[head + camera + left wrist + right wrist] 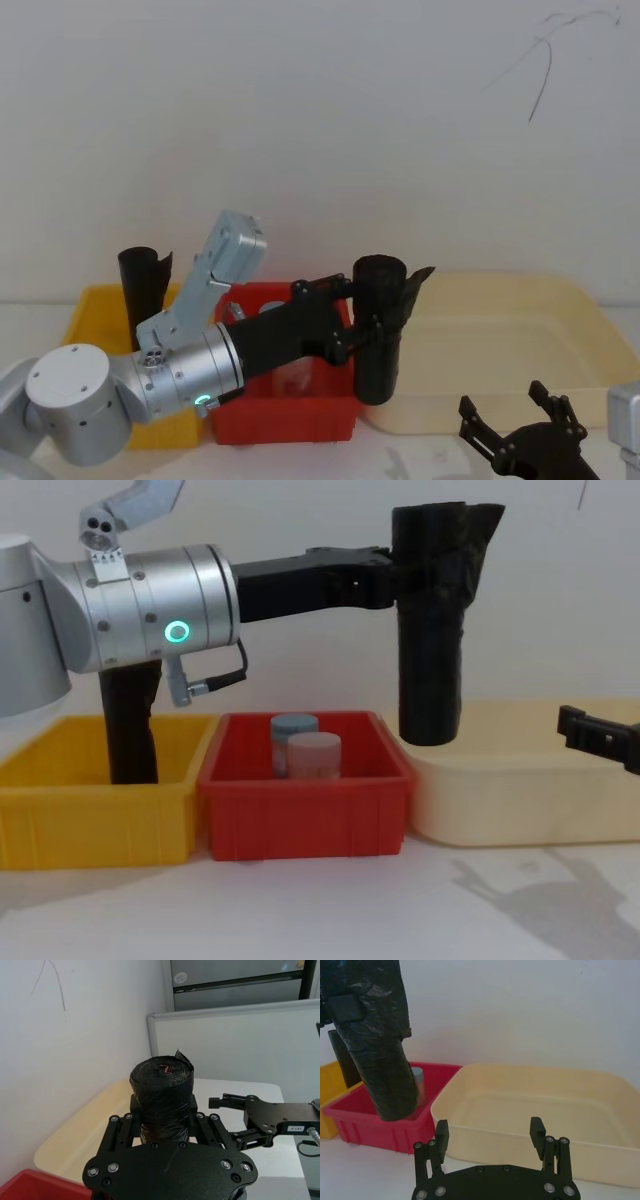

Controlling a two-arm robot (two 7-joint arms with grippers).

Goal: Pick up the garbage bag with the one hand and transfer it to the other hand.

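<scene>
Left hand (368,318) level, clamped on upright garbage bag (380,372) | right hand (510,415) low, spread apart

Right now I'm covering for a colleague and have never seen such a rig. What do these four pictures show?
This is a robot with two arms, each ending in two black fingers. One picture looks down from its head, one looks across from its chest, and one comes from each wrist. The left gripper is shut on a black rolled garbage bag, holding it roughly upright in the air. The right gripper hangs lower down with fingers open, holding nothing. On the white table stand a yellow bin with a second black roll, a red bin with two small tubs, and a cream tray.
</scene>
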